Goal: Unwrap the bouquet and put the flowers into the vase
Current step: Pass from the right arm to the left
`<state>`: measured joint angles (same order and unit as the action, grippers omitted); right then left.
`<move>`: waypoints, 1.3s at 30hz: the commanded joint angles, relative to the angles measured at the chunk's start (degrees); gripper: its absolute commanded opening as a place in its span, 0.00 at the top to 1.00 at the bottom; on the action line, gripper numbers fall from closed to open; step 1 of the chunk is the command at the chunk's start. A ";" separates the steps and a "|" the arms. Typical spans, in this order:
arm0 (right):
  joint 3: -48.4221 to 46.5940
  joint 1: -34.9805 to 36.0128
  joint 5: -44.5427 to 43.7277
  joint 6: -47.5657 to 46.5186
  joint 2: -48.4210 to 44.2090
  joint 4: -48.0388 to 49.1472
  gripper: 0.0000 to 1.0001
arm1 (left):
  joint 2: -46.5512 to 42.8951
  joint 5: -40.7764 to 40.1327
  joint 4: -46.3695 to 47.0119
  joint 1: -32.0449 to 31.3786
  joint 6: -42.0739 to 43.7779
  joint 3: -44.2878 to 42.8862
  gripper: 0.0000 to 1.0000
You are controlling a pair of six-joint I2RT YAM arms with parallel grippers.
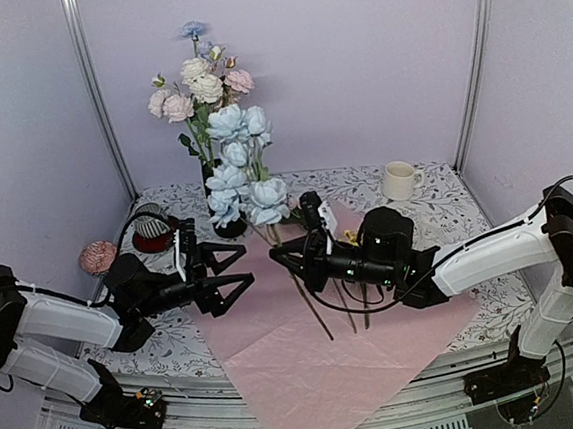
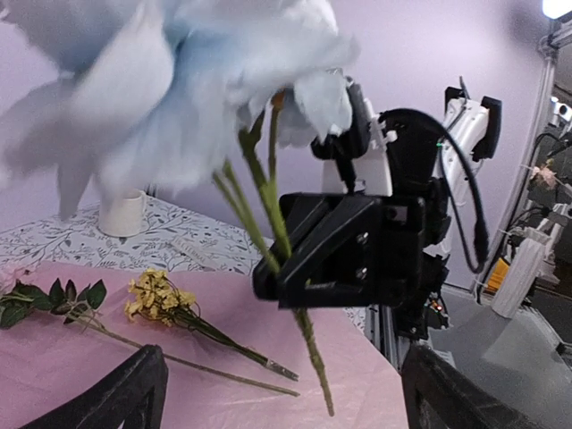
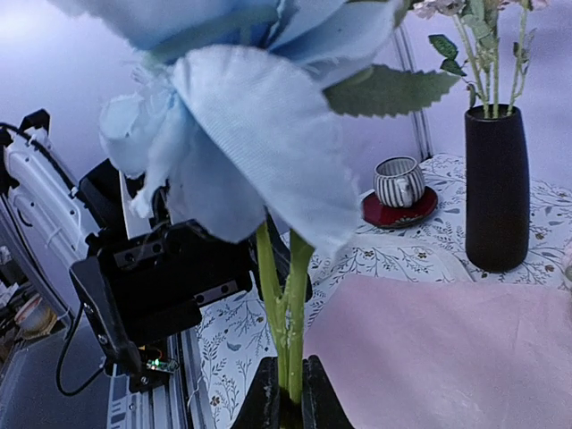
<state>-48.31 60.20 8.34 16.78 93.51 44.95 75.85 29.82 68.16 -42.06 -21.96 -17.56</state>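
Two robot arms reach in over a table [image 1: 446,201] covered with a leaf-patterned cloth. A sheet of pink paper [image 1: 300,364] lies spread open on the near half and hangs over the front edge.

Right gripper [image 1: 278,255]: its jaws are clamped together on the green stems of a bunch of blue flowers [image 1: 238,174]. It holds the bunch upright above the paper. The blooms rise level with the vase top, and the cut stem ends hang free below the fingers without touching the paper.

Left gripper [image 1: 239,269]: its jaws stand wide apart and hold nothing. It hovers over the left part of the paper and points at the held stems from close by.

A tall black vase [image 3: 497,188] stands at the back of the table, just beyond the paper. Pink and white roses [image 1: 200,87] already stand in it, with one blue bloom above them.

A yellow sprig [image 2: 161,295] and a leafy stem [image 2: 54,299] lie flat on the paper under the right arm.

A white mug [image 1: 398,180] sits at the back right. A striped cup [image 1: 150,224] on a red saucer [image 1: 149,244] sits left of the vase.
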 commanded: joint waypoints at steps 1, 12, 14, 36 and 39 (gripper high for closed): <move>-1.67 1.44 5.20 -4.68 2.95 7.76 0.97 | -1.30 2.66 9.17 -0.58 -1.32 2.50 0.07; -3.51 3.86 7.00 -8.32 6.66 10.13 0.97 | 0.07 4.95 12.12 -0.52 -4.35 2.37 0.25; -4.28 4.31 7.27 -9.28 7.09 10.09 0.97 | 0.60 5.53 13.07 -0.48 -4.70 2.37 0.32; -6.03 5.76 6.75 -11.77 9.73 9.91 0.96 | 3.72 9.21 18.09 -0.44 -6.93 1.78 0.74; -6.08 5.72 7.40 -12.00 10.04 9.99 0.96 | 3.90 9.56 17.98 -0.40 -7.04 1.54 0.82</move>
<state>-52.73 65.39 15.16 5.72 102.50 53.15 79.24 38.20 84.01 -42.04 -29.02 -15.35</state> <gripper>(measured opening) 0.055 0.212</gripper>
